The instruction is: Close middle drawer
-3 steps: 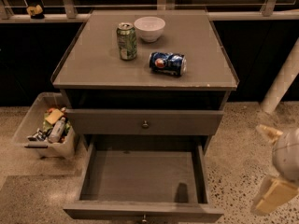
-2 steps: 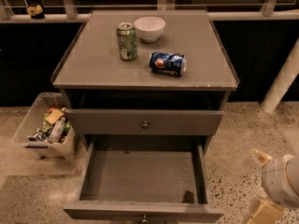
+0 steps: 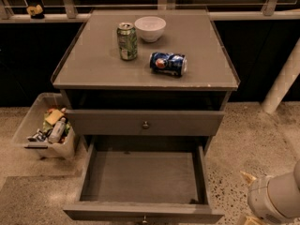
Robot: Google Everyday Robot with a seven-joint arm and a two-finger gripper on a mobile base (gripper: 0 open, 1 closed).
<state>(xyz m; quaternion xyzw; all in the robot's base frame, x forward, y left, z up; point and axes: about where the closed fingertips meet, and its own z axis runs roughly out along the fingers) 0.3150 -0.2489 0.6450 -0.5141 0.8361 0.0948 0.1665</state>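
The middle drawer [image 3: 143, 177] is a grey drawer pulled far out toward me. Its inside is bare, and its plain front [image 3: 140, 213] with a small round knob [image 3: 144, 218] lies at the bottom edge of the view. My gripper [image 3: 245, 198] is at the bottom right, over the speckled floor to the right of the drawer's front corner and apart from it. Its two beige fingertips [image 3: 246, 176] are spread, with nothing between them.
Above it is another grey drawer front [image 3: 112, 122] with a knob. The cabinet top [image 3: 93, 64] holds a green can [image 3: 127, 41], a white bowl [image 3: 150, 28] and a blue can [image 3: 168, 63] on its side. A clear bin [image 3: 44, 128] of items stands on the floor to the left. A white post [image 3: 283, 78] stands to the right.
My gripper has moved down in the view and slightly to the left. The drawers and the things on the cabinet top have not moved.
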